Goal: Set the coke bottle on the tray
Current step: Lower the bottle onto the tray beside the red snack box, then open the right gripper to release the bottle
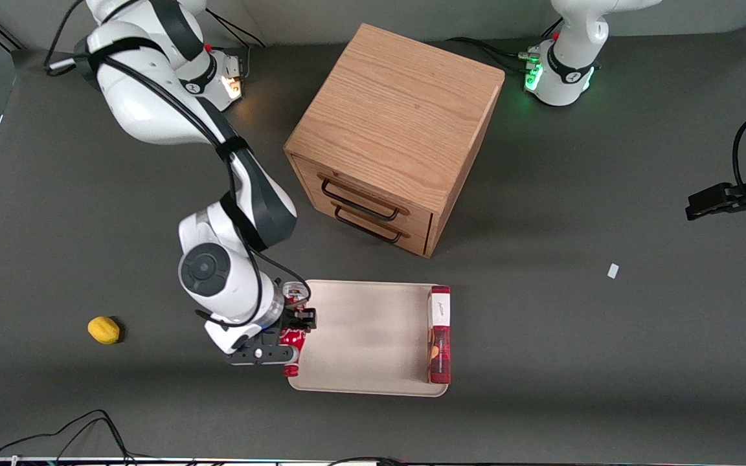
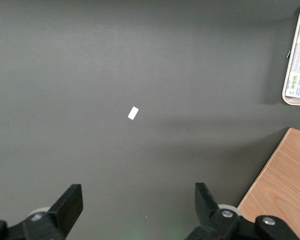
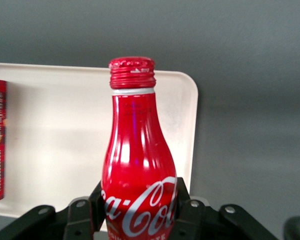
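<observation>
Red and shiny, the coke bottle (image 3: 138, 165) fills the right wrist view, and the gripper (image 3: 140, 210) has its two jaws squeezed on the fat part of the bottle, one on each side of the white writing. The red cap points away from the wrist, out over the tray (image 3: 65, 150).

From the front, the gripper (image 1: 285, 336) hangs above the edge of the tray (image 1: 366, 336) that is toward the working arm's end of the table. The coke bottle (image 1: 293, 353) lies flat in the jaws, right over that rim, so it looks only partly over the tray.

My guess is the carrying is almost done and the putting down comes next. To do it well, the arm should slide a bit more toward the middle of the tray, so the whole bottle is inside the rim. Then it should go down slowly until the bottle touches, and only then let go. A round bottle on its side may roll, so a soft drop is best.

A long red box (image 1: 440, 336) lies along the tray's edge toward the parked arm's end, well apart from the bottle. A wooden drawer chest (image 1: 395, 136) stands farther from the front camera, and a small yellow thing (image 1: 103, 329) sits on the table toward the working arm's end.
</observation>
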Action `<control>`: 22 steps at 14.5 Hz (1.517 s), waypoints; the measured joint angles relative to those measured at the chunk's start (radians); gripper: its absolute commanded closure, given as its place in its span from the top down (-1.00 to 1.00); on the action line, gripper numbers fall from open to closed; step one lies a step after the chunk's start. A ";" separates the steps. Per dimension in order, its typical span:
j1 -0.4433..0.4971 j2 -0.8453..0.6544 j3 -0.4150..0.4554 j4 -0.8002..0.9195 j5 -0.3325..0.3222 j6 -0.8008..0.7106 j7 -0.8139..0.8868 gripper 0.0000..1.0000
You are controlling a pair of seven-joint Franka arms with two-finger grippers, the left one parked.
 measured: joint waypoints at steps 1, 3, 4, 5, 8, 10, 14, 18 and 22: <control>0.001 0.029 0.000 0.001 0.000 0.021 0.000 -1.00; 0.002 0.086 0.000 0.002 0.000 0.068 0.000 -0.89; 0.002 0.110 -0.001 0.002 0.000 0.089 0.001 -0.77; 0.002 0.131 -0.002 0.003 0.000 0.112 0.001 -0.55; -0.002 0.161 -0.003 0.007 0.000 0.154 0.002 -0.18; -0.004 0.170 -0.004 0.010 0.000 0.171 0.002 -0.14; -0.005 0.195 -0.004 0.014 0.000 0.204 0.006 0.54; -0.005 0.206 -0.004 0.016 0.000 0.210 0.013 1.00; -0.005 0.206 -0.004 0.016 0.000 0.210 0.014 1.00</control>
